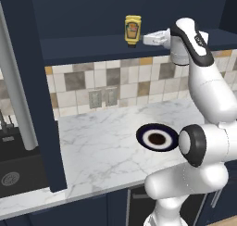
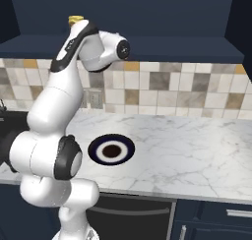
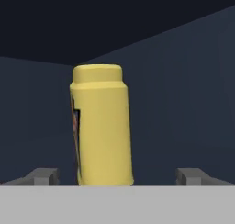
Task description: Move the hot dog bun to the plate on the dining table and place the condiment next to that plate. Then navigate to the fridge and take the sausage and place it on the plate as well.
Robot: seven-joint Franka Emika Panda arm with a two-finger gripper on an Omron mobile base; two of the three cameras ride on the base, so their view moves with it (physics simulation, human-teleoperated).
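Reaching toward the condiment [image 3: 102, 126], I am holding the gripper [image 3: 117, 176] wide, its two fingertips [image 3: 42, 176] standing either side of the bottle with clear gaps, touching nothing. In the hand view the yellow bottle is standing upright, straight ahead and between the tips. In the left base view the bottle [image 1: 132, 30] is sitting on a dark navy shelf [image 1: 92, 47] above the tiled wall [image 1: 115, 84], and the gripper [image 1: 147, 39] is hovering just right of it. Below, the marble counter [image 1: 102, 146] is carrying a navy-rimmed plate [image 1: 146, 136] with a white ring and a dark centre; in the right base view that plate [image 2: 96, 150] is lying around the middle of the counter's depth.

I am judging the condiment step as only starting: nothing is gripped yet. The bottle is left to close on, lift and carry to the dining table; the bun and sausage steps I cannot judge from here.
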